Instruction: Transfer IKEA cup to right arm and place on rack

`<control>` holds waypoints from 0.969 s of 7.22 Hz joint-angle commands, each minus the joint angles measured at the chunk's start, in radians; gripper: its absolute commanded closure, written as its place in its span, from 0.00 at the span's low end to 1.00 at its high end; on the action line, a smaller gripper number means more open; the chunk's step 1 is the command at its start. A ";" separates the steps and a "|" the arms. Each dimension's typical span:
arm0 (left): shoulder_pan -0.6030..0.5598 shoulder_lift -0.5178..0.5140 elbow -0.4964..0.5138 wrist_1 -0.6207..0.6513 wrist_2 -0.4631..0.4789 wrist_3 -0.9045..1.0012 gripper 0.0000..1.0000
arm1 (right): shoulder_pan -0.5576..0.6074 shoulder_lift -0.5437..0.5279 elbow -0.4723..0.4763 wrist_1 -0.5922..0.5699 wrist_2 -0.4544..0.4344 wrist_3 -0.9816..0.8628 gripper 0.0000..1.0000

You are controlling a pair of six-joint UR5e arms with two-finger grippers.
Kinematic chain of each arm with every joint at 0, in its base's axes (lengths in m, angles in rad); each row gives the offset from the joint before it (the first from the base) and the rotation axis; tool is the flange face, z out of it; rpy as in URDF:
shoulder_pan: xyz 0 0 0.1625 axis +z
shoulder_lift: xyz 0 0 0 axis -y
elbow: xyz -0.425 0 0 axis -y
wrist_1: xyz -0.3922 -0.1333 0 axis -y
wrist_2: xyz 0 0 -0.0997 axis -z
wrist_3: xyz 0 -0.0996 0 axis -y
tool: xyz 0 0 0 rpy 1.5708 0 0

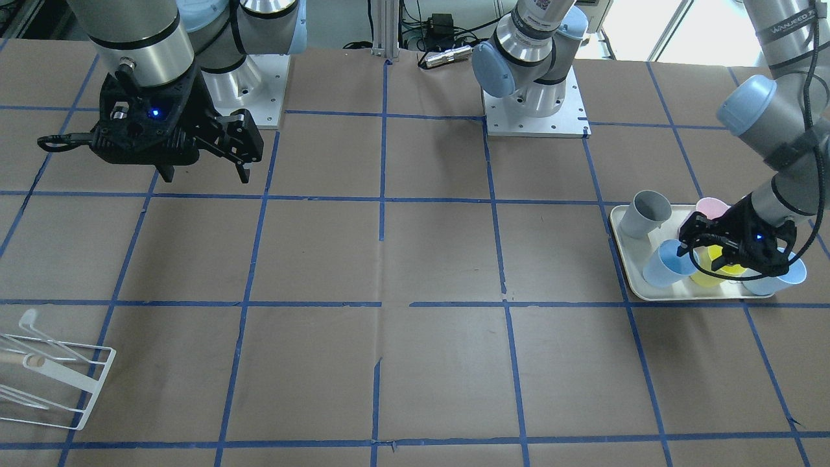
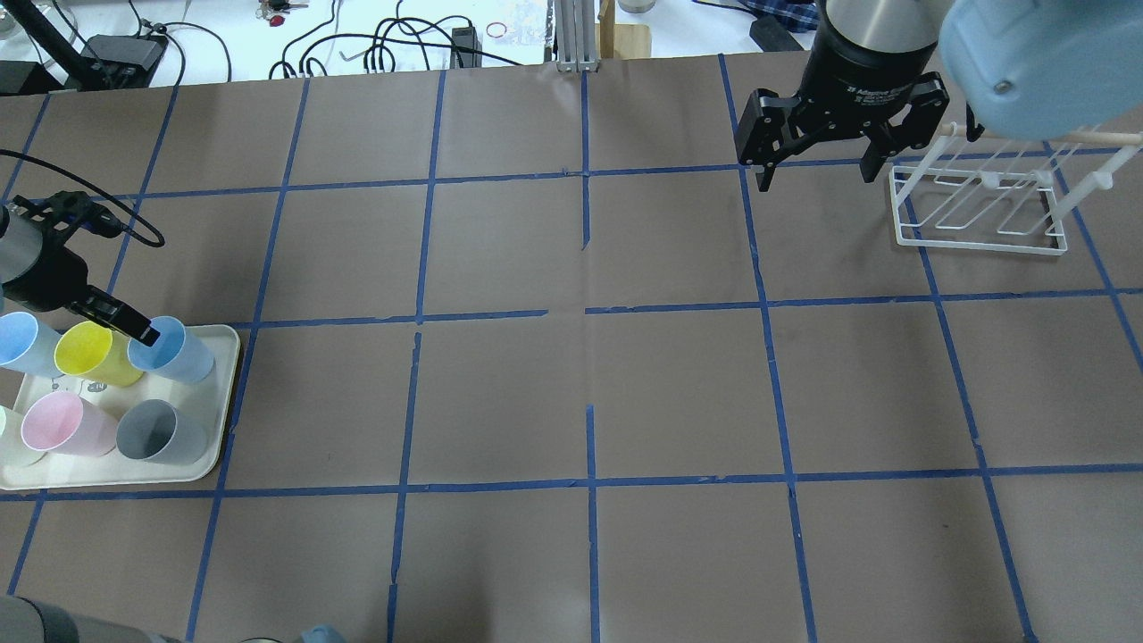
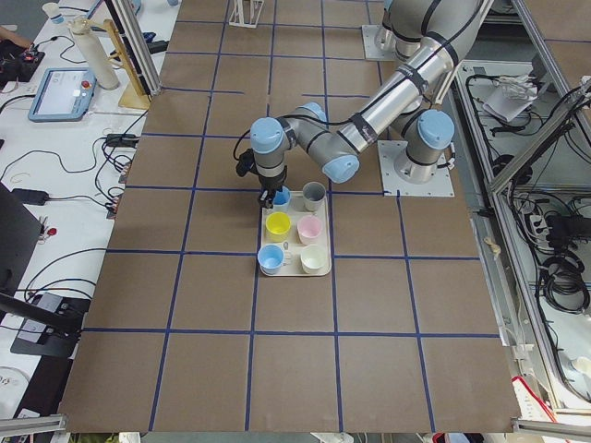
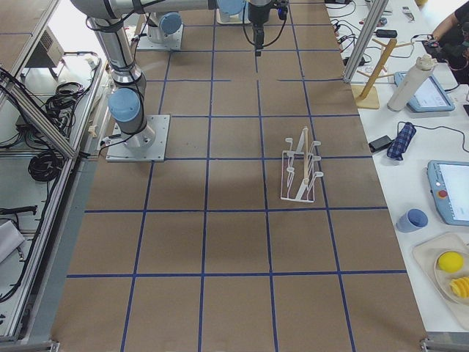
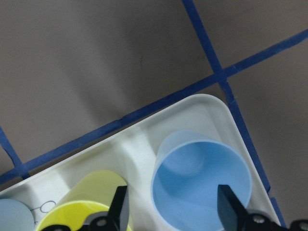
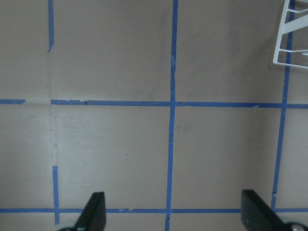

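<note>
The IKEA cup (image 2: 179, 352), pale blue with a blue inside, stands upright at the inner far corner of the cream tray (image 2: 225, 393). It also shows in the front view (image 1: 663, 264) and the left wrist view (image 5: 202, 175). My left gripper (image 2: 136, 332) (image 5: 173, 209) is open and low over the cup. One finger is above the cup's mouth, the other above the edge of the yellow cup (image 5: 82, 204). My right gripper (image 2: 817, 177) (image 1: 207, 175) is open and empty, hanging above the table beside the white wire rack (image 2: 982, 214) (image 1: 48, 376).
The tray also holds a second blue cup (image 2: 22, 339), a pink cup (image 2: 58, 422), a grey cup (image 2: 161, 431) and a cream cup at the view's edge. Blue tape lines grid the brown table. The rack's corner shows in the right wrist view (image 6: 293, 41).
</note>
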 commanded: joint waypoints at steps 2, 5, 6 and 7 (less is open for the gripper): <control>0.001 -0.024 0.002 0.000 0.002 -0.001 0.31 | -0.171 -0.008 0.000 0.006 0.013 -0.238 0.00; 0.001 -0.042 0.002 0.000 0.002 -0.003 0.44 | -0.361 0.000 0.002 0.008 0.107 -0.487 0.00; 0.001 -0.042 0.001 -0.001 0.003 -0.004 0.53 | -0.444 0.003 0.003 0.055 0.198 -0.569 0.00; 0.001 -0.042 0.002 -0.001 0.003 -0.006 0.76 | -0.500 0.003 0.003 0.148 0.392 -0.570 0.00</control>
